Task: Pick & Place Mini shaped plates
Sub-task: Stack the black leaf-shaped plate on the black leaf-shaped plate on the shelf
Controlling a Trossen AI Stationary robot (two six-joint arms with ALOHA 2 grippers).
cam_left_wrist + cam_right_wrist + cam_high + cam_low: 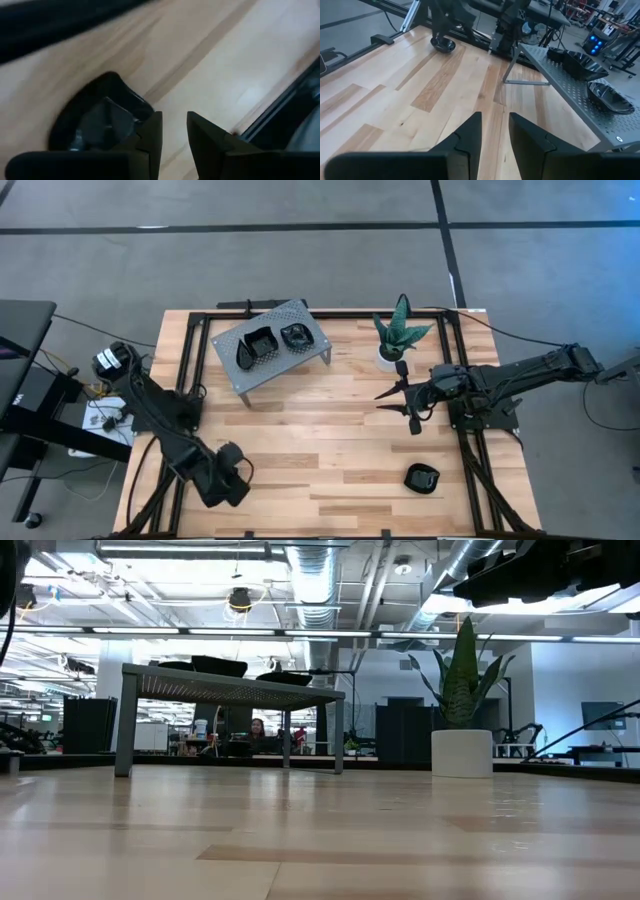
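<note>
Glossy black mini plates (275, 342) on perforated grey stand (232, 366); both end effectors slightly parted, empty.

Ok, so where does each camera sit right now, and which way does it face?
High: above the table, looking straight down; both arms show.
Low: at table-top height, looking level across to the stand and plant; only a dark arm part shows overhead.
Left wrist: on the left arm, facing down at the wood; left gripper open, black plate beside it.
Right wrist: looks across the table; right gripper open.
Shared: right wrist and high views both show the three plates on the stand.
</note>
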